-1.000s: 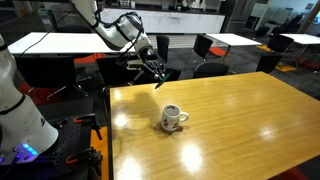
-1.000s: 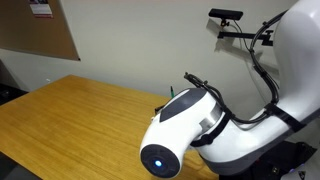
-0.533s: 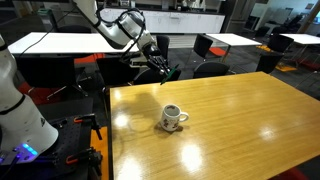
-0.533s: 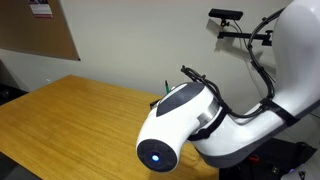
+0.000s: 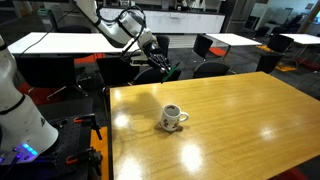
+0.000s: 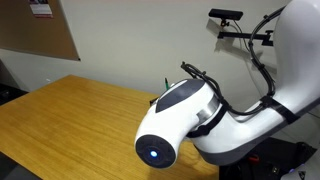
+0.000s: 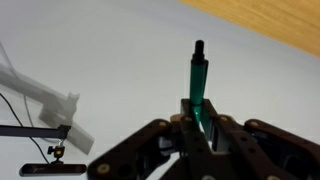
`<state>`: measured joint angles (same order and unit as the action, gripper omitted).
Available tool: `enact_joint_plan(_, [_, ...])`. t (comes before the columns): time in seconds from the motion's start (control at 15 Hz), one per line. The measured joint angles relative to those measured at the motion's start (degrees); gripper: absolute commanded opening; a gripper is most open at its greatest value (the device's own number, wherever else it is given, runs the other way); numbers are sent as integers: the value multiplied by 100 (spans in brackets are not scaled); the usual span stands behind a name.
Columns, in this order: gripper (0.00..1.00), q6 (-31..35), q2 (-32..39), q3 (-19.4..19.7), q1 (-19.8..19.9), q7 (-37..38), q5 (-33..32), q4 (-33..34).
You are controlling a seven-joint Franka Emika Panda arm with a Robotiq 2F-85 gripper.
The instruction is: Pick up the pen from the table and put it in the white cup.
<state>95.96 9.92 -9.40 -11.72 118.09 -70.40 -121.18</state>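
My gripper (image 7: 196, 118) is shut on the green pen (image 7: 197, 80), which sticks straight out from between the fingers in the wrist view. In an exterior view the gripper (image 5: 163, 70) is held in the air above the far left edge of the wooden table (image 5: 230, 125), with most of the green pen showing. The white cup (image 5: 172, 117) stands upright on the table, nearer the front than the gripper and below it, with its handle to the right. In an exterior view the arm's body (image 6: 175, 120) fills the middle and hides the cup.
White-topped tables (image 5: 60, 42) and black chairs (image 5: 210, 48) stand behind the wooden table. The robot's white base (image 5: 20, 100) is at the left. A corkboard (image 6: 35, 30) hangs on the wall and a camera on a stand (image 6: 226, 16) is at the top right.
The gripper with the pen has risen and moved a little to the right over the table's far edge. The cup has not moved.
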Motion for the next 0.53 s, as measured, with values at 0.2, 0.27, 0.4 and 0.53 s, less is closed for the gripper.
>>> enact_joint_plan(0.2, [3,-118,0,16,8,-2,0,-6])
enact_joint_plan(0.27, [3,-158,2,19,17,-2,0,-10])
enact_joint_plan(0.4, [3,-209,5,30,50,-2,0,-21])
enact_joint_plan(0.53, [3,-212,18,40,105,-7,0,-31])
